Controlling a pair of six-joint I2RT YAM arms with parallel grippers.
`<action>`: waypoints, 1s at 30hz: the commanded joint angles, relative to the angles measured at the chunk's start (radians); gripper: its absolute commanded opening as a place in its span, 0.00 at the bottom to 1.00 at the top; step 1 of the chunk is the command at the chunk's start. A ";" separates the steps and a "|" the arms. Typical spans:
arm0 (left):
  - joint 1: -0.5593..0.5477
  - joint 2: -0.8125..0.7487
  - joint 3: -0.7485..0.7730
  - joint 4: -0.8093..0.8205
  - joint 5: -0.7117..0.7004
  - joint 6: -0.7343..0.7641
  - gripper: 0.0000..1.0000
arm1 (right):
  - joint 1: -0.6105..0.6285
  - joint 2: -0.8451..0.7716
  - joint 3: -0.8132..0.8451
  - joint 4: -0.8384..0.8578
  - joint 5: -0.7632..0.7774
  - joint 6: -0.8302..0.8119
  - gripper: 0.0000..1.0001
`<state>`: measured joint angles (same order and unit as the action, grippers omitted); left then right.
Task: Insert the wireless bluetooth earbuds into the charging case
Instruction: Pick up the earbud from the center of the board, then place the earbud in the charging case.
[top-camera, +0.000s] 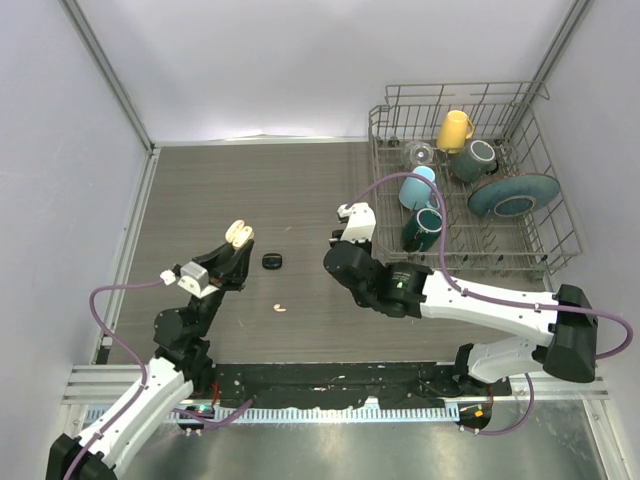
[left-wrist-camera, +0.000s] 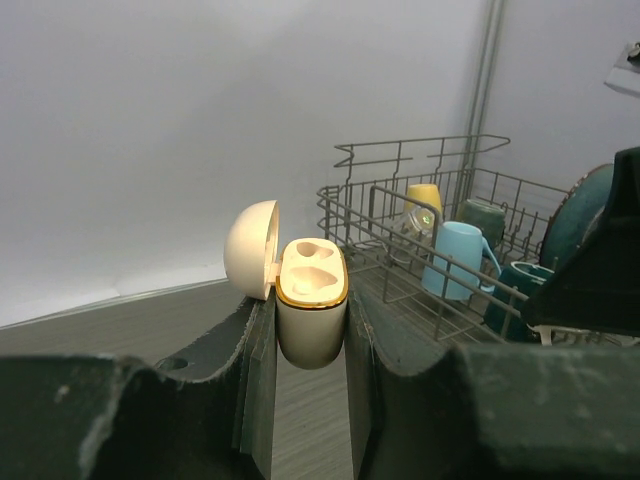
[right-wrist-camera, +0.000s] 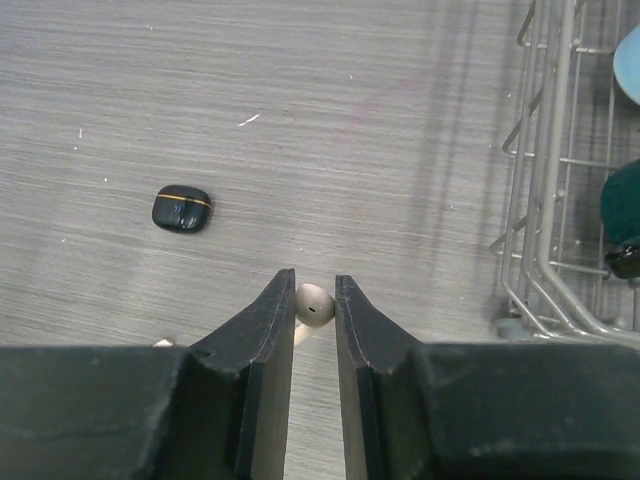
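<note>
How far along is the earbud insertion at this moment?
Done: cream charging case open, empty, held by left gripper. In hand: right gripper pinches one cream earbud. Left: seat it, then the second earbud lying on the table.

Cream-white earbuds: 2 | charging cases: 2, one cream, one black | dish rack: 1 | mugs: 4, one yellow, one light blue, two dark green | teal plate: 1 | clear glass: 1
</note>
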<state>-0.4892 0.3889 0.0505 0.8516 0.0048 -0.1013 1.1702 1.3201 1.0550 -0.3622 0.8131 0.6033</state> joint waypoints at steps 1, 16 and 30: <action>-0.003 0.028 0.060 0.011 0.076 -0.017 0.00 | 0.006 -0.047 -0.006 0.112 0.066 -0.105 0.01; -0.003 0.157 0.112 -0.010 0.307 -0.031 0.00 | 0.058 -0.090 0.030 0.403 0.123 -0.437 0.01; -0.002 0.240 0.138 0.015 0.446 -0.057 0.00 | 0.160 -0.009 0.013 0.766 0.009 -0.770 0.01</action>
<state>-0.4892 0.6193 0.1345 0.8177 0.3958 -0.1383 1.3186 1.2915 1.0508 0.2554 0.8730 -0.0761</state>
